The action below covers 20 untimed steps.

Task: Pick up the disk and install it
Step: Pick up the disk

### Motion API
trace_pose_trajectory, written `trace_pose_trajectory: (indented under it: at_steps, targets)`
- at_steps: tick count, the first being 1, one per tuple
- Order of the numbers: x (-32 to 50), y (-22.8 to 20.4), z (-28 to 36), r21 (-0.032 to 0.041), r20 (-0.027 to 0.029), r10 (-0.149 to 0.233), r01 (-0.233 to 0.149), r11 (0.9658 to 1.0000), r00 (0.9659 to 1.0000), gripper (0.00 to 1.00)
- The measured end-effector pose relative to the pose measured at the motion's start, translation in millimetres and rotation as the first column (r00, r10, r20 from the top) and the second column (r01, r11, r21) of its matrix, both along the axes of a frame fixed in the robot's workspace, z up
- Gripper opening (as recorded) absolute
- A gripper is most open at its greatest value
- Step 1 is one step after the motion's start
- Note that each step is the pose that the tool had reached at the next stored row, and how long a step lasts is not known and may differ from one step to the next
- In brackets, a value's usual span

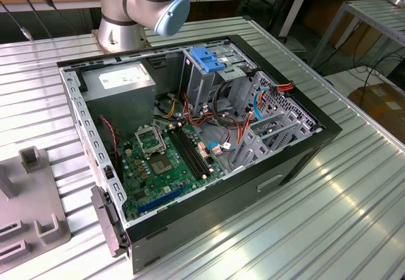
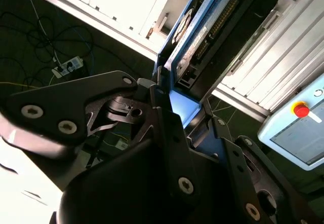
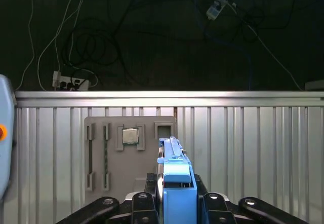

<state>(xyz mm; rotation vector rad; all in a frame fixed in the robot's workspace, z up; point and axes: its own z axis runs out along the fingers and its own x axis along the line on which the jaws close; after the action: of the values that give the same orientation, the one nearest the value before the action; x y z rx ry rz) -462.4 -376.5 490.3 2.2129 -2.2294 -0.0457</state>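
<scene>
In both wrist views my gripper is shut on the disk. The disk is a flat grey-metal drive with blue plastic rails, held on edge between the black fingers and lifted above the ribbed metal table. It sticks out well beyond the fingertips. In the exterior view the open computer case lies on its side on the table, with a metal drive cage at its far end. The arm's base stands behind the case.
A grey fixture plate on the table holds a processor chip and a memory stick. Inside the case are the power supply, the green motherboard, loose cables and a blue latch. A teach pendant lies nearby.
</scene>
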Motion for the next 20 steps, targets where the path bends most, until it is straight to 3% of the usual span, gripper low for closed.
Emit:
trace_pose_trajectory:
  at_steps: [20]
  targets:
    - [-0.1, 0.0, 29.6, 0.0, 0.0001, 0.0, 0.0, 1.0, 1.0, 0.37]
